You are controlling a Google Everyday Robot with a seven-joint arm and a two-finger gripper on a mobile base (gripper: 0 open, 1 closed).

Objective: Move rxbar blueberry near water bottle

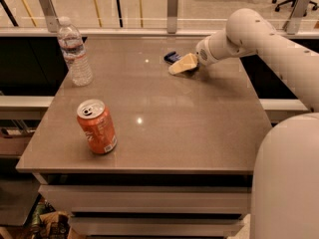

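Three things sit on the worktop (199,128): the rxbar blueberry (171,57) toward the far edge right of centre, the water bottle (75,54) upright at the far left, and an orange soda can (97,126) standing near the front left. The pincer (180,64) is low over the worktop, right against the near side of the bar and covering part of it. Whether it is parted or closed on the bar cannot be told from this angle. The step in hand looks like the pick-up at the bar, and the carry has not begun, since bar and bottle are well apart. The next move calls for a sure hold on the flat wrapper, a small lift, and a leftward sweep along the far edge. The release should come just beside the bottle without knocking it over.
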